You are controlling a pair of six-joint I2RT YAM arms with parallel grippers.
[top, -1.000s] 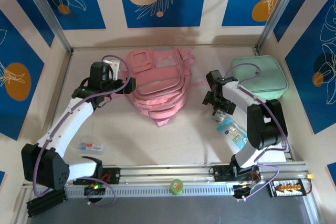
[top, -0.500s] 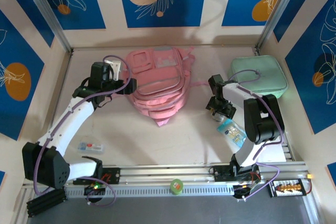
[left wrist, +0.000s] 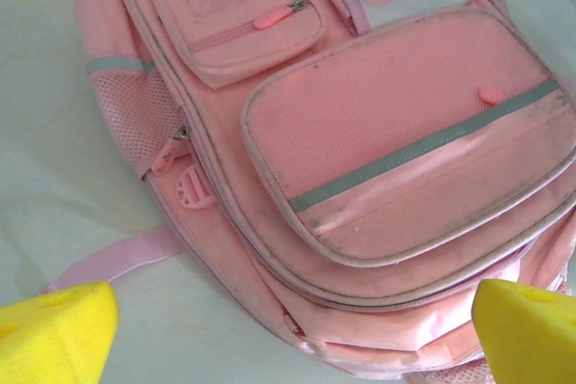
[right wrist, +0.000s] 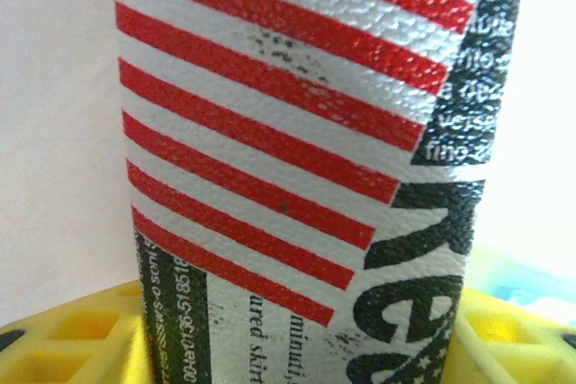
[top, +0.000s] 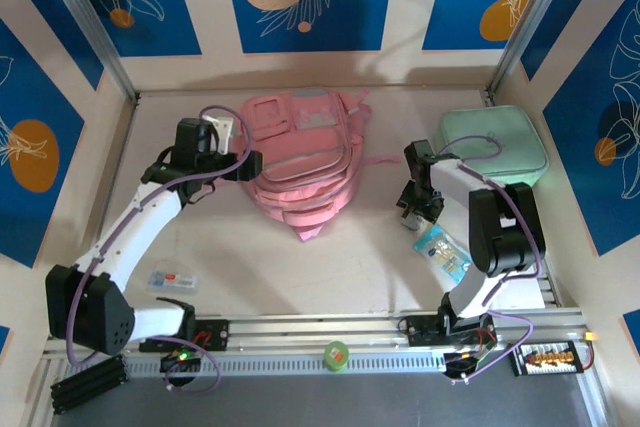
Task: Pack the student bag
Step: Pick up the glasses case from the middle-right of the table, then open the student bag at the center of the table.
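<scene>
The student bag point(top: 300, 162) is a large pink backpack that lies flat at the middle back of the table, pockets up point(left wrist: 396, 132). My left gripper point(top: 245, 165) hangs at its left edge, open, with the yellow fingertips point(left wrist: 63, 325) spread wide over the bag's lower rim and nothing between them point(left wrist: 295, 339). My right gripper point(top: 418, 209) is down on the table to the right of the bag. A white packet with red stripes and black print point(right wrist: 288, 159) stands between its yellow fingers point(right wrist: 72, 339), which press against both of its sides point(right wrist: 297, 348).
A mint-green zip case point(top: 495, 144) lies at the back right. A blue and white pack point(top: 442, 250) rests just in front of the right gripper. A small clear box point(top: 172, 280) lies near the left arm's base, and a green tape roll point(top: 336, 354) sits on the front rail.
My right gripper has dropped lower and slightly right onto the table, and its fingers have closed in on the striped packet. The left arm has barely moved.
</scene>
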